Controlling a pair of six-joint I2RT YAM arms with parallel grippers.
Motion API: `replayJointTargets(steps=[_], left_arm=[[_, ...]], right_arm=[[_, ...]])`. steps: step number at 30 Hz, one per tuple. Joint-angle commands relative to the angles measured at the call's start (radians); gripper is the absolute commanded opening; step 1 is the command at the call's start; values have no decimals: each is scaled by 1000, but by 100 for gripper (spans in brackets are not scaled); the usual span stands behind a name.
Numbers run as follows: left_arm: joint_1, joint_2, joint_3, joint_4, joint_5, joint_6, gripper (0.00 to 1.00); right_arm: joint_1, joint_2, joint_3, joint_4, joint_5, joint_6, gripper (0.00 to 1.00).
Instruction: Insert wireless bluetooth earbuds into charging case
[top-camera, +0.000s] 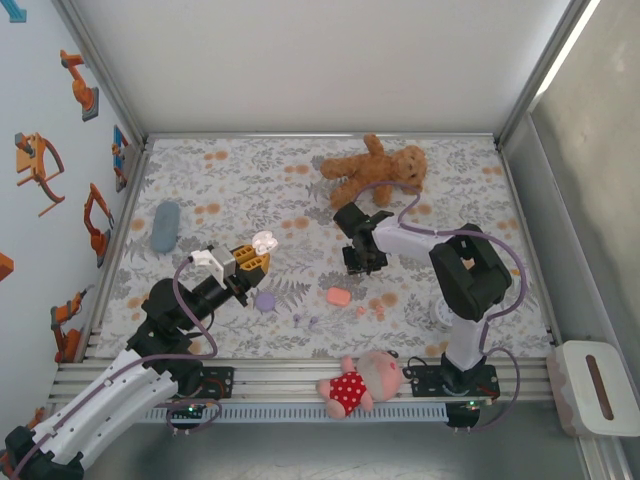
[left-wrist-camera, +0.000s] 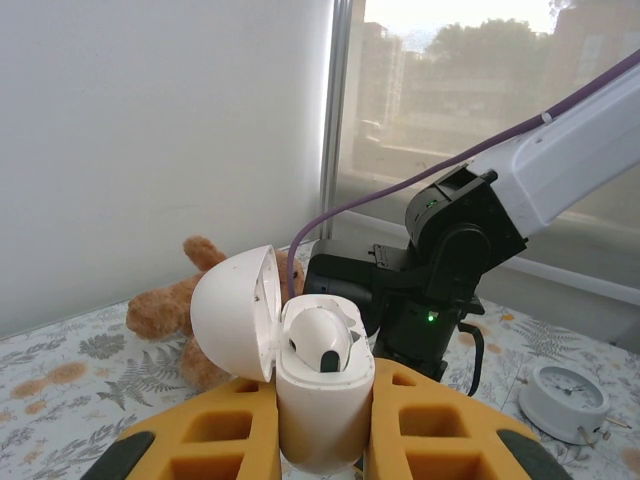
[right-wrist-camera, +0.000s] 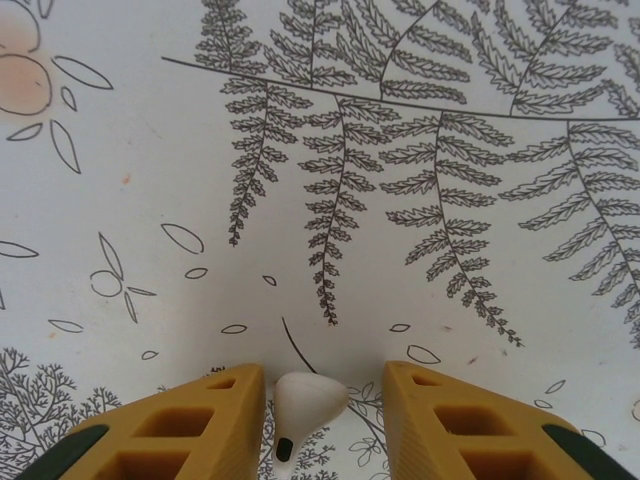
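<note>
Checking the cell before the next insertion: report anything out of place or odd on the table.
The pink plush doll lies on the metal rail at the near edge, off the floral table cover. Tiny orange-pink earbuds lie loose on the cover. Nothing looks spilled or broken.

Open white case (top-camera: 264, 241) in left tool (top-camera: 258, 256)

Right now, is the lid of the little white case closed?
No, the lid of the white case is flipped open, and a white earbud sits inside.
</note>
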Motion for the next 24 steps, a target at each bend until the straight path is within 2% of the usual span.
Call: replayJointTargets(steps=[1, 24], left_arm=[[-5, -5, 3, 14, -9, 5, 0], [-5, -19, 4, 3, -13, 6, 0]], right_arm=[[-4, 23, 23, 8, 3, 11, 35], [-4, 50, 11, 43, -34, 30, 23]])
